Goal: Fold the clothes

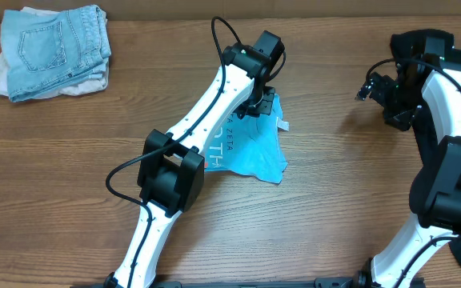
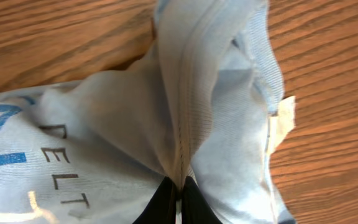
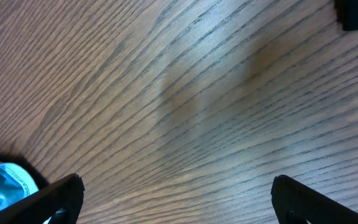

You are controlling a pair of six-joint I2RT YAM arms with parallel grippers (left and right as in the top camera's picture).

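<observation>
Step in hand: grasping another garment for folding.

Reference landmark: the folded jeans [image 1: 50, 52] at the far corner of the surface [image 1: 70, 160].

- The sky-blue T-shirt [image 1: 250, 152] lies crumpled, well to the right of the jeans and nearer the robot. It is not yet spread flat.
- The left tool [image 2: 178, 190] is closed on a pinch of the T-shirt along a stitched seam, near the edge farthest from the robot. A white label [image 2: 281, 121] hangs just beside that pinch.
- The right tool [image 1: 372, 86] stands fully open and holds nothing, farther right of the jeans than the T-shirt, over bare surface.
- The black shirt [image 1: 432, 38] lies farthest from the jeans, partly hidden by the right arm.

Next move, as a judgement: lift and draw the seam outward to spread the T-shirt. The right tool must take a second edge, or the cloth is likely to bunch
</observation>
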